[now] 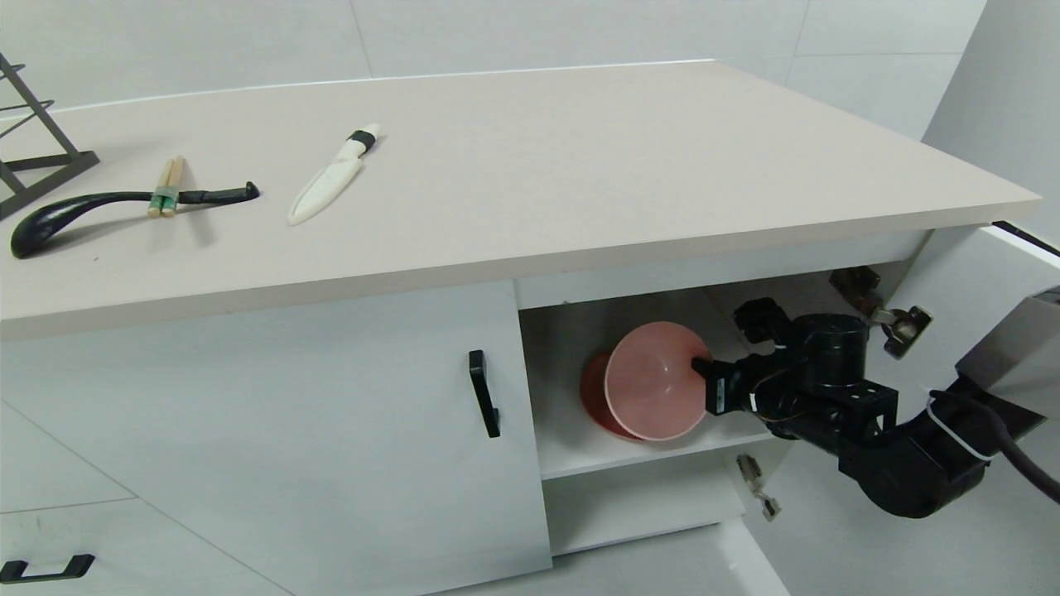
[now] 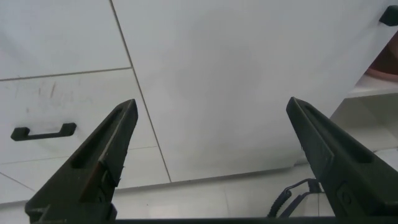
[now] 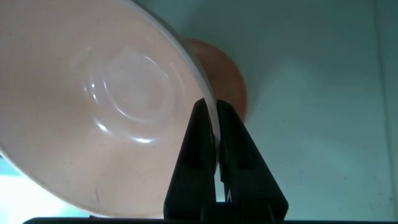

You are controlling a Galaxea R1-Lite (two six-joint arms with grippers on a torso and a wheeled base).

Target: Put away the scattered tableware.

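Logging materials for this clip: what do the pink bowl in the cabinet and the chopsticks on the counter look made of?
Pink bowl: probably plastic or melamine, smooth and glossy; soft highlights ring its base and the rim is thin. Chopsticks: likely bamboo or wood, matte pale tan.

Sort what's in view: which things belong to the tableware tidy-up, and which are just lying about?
Job: pink bowl, clamped in the right gripper inside the cupboard; red dish behind it; black ladle, chopsticks, white knife on the counter.
Lying about: dark rack, door handle, drawer handle.
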